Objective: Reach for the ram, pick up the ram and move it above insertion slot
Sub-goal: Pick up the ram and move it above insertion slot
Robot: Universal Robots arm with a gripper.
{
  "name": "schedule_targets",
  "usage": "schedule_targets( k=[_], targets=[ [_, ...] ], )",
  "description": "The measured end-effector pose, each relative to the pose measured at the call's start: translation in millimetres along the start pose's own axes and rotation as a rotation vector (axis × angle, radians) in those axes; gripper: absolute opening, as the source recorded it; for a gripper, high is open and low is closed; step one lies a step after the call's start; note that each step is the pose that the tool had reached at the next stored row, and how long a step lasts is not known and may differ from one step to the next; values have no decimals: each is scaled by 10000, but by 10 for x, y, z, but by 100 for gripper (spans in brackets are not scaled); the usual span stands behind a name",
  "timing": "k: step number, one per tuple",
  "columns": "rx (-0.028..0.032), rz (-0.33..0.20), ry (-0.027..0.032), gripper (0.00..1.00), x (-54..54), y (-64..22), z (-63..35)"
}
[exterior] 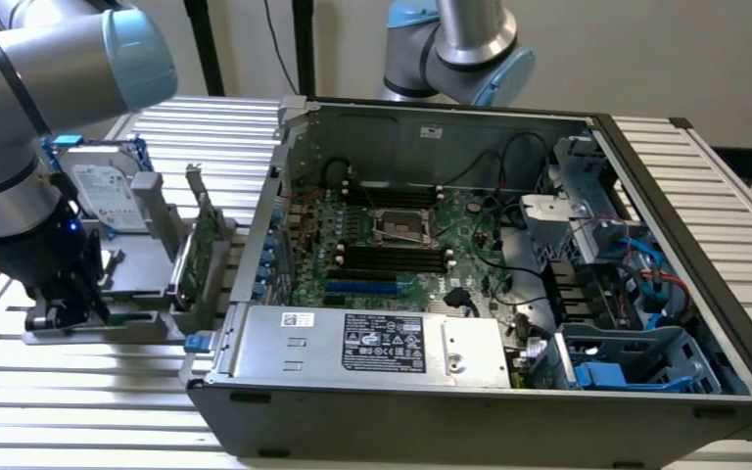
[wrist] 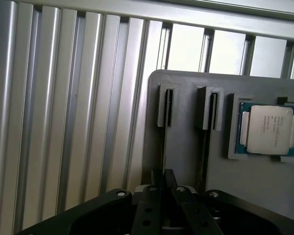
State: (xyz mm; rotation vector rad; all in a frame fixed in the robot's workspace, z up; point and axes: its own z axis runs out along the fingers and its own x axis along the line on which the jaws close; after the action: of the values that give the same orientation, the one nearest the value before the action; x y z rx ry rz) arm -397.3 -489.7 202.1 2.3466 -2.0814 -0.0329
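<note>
My gripper (exterior: 66, 305) is down at the grey holder block (exterior: 141, 284) on the exterior view's left, beside the open computer case. In the wrist view the gripper (wrist: 163, 180) has its fingertips drawn close together over the left one of two narrow slots in the holder (wrist: 186, 147). The ram (wrist: 163, 147) shows there edge-on as a thin dark strip that runs from that slot in between the fingertips. The black memory slots (exterior: 390, 260) lie on the motherboard inside the case, well to the exterior view's right of the gripper.
An upright green card with a metal bracket (exterior: 197, 250) and a silver hard drive (exterior: 105, 196) stand on the holder near the gripper. A processor chip (wrist: 268, 129) sits in a pocket of the holder. The case wall (exterior: 256, 245) rises between holder and motherboard. A second arm (exterior: 461, 49) stands behind the case.
</note>
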Motion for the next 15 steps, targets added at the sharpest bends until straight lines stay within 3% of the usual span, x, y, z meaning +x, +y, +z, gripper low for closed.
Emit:
schedule_targets(
  k=[15],
  targets=[
    [9, 680, -13, 13, -2, -3, -204]
  ],
)
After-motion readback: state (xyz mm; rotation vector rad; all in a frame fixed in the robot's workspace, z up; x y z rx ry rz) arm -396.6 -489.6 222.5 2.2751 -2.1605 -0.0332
